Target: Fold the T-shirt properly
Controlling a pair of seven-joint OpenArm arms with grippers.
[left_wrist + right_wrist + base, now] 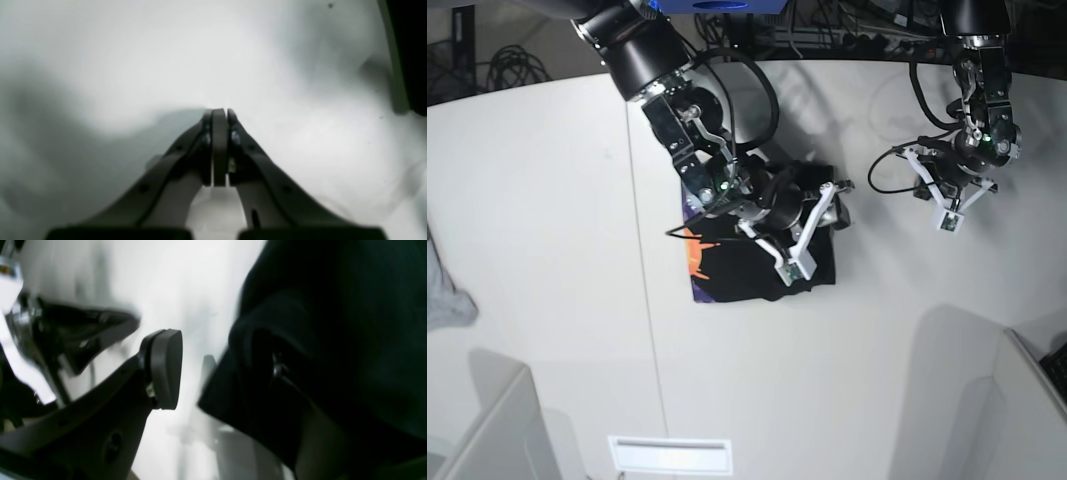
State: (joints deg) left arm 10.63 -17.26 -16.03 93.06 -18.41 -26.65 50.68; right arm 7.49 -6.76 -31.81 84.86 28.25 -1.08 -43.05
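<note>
A white table [547,200] fills the base view. The folded black T-shirt [727,275] lies near centre, under the right gripper [827,195], jaws parted and empty at its two-o'clock corner. The left gripper [220,115], closed on nothing, hovers well apart toward three o'clock.

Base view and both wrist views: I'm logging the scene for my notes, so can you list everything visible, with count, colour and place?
T-shirt: one, black with orange and purple print at its left edge, folded small, middle of the table.
Grey cloth: one, grey, at the table's far left edge.
Table: one, white, under everything.
Cables: several, black, behind the table.
Right end effector: one, black, open, over the T-shirt; cloth lies against one finger.
Left end effector: one, black, shut, empty, over bare table away from the T-shirt.
</note>
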